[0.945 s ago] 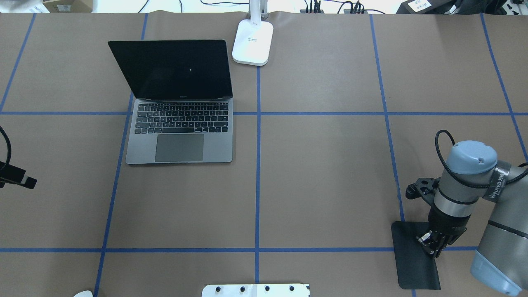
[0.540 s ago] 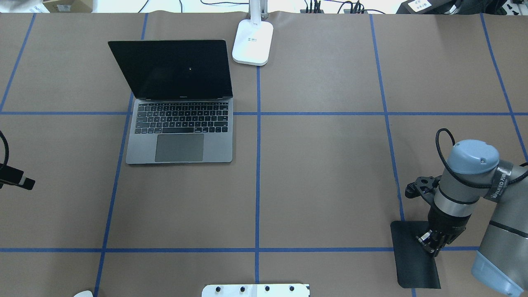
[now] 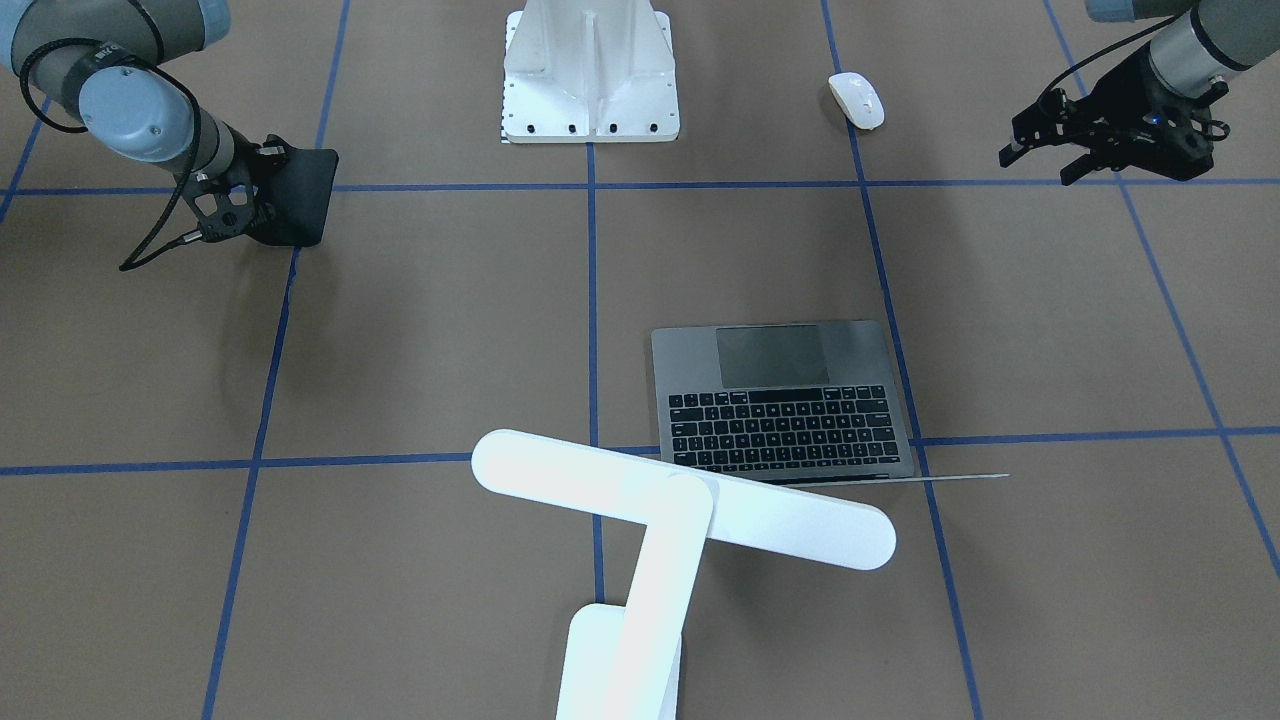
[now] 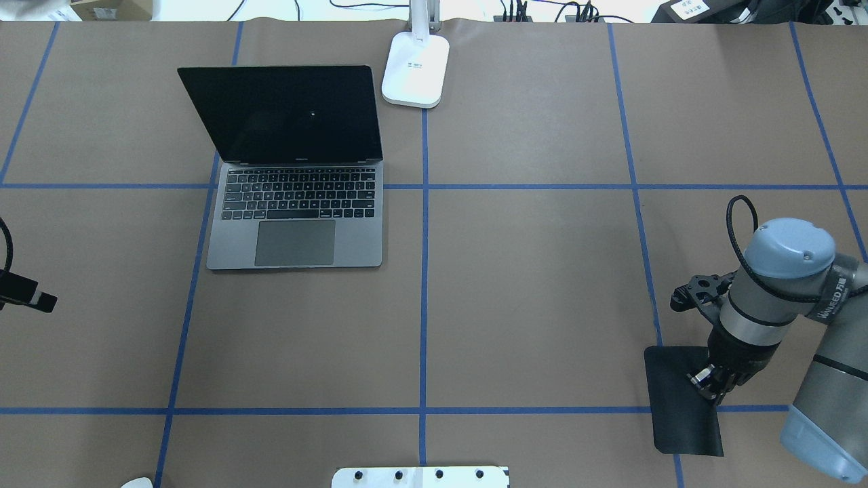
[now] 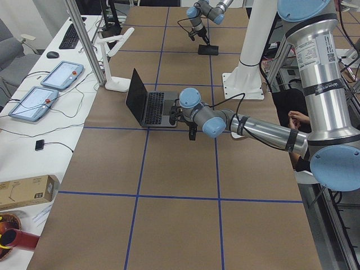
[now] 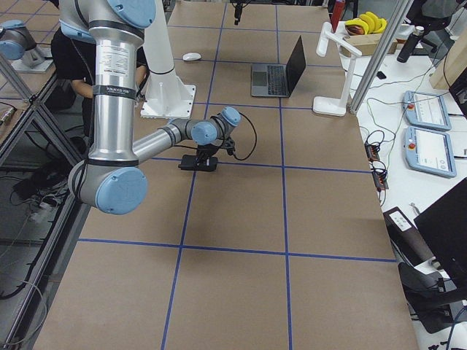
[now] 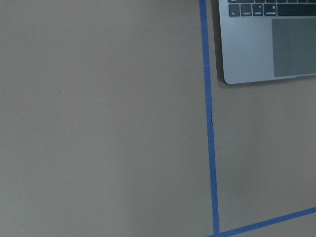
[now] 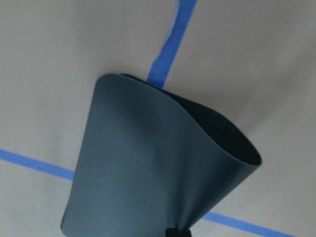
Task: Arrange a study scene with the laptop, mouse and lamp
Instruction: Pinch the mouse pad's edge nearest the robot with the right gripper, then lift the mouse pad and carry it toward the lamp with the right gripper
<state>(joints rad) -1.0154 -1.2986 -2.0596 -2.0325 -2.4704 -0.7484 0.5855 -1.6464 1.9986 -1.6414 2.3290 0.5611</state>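
Observation:
The open dark-grey laptop [image 4: 295, 224] sits left of centre, screen up. The white lamp [image 3: 680, 500] stands behind it, its base [image 4: 415, 68] at the far edge. Near the robot's pedestal on the left side lies the white mouse [image 3: 856, 100], barely showing at the bottom edge of the overhead view [image 4: 137, 482]. My right gripper [image 4: 705, 390] is shut on the edge of a black mat [image 4: 678, 413], which curls up from the table in the right wrist view [image 8: 148, 163]. My left gripper [image 3: 1035, 165] hovers open and holds nothing, left of the laptop and well apart from the mouse.
The white bolted pedestal [image 3: 590, 70] stands at the near middle edge of the brown table with its blue tape grid [image 4: 424, 305]. A person's hand [image 5: 295, 119] shows beside the table in the left side view. Tablets and cables lie beyond the far edge.
My right arm has shifted a little away from the robot, dragging the black mat with it. The left gripper has hardly moved.

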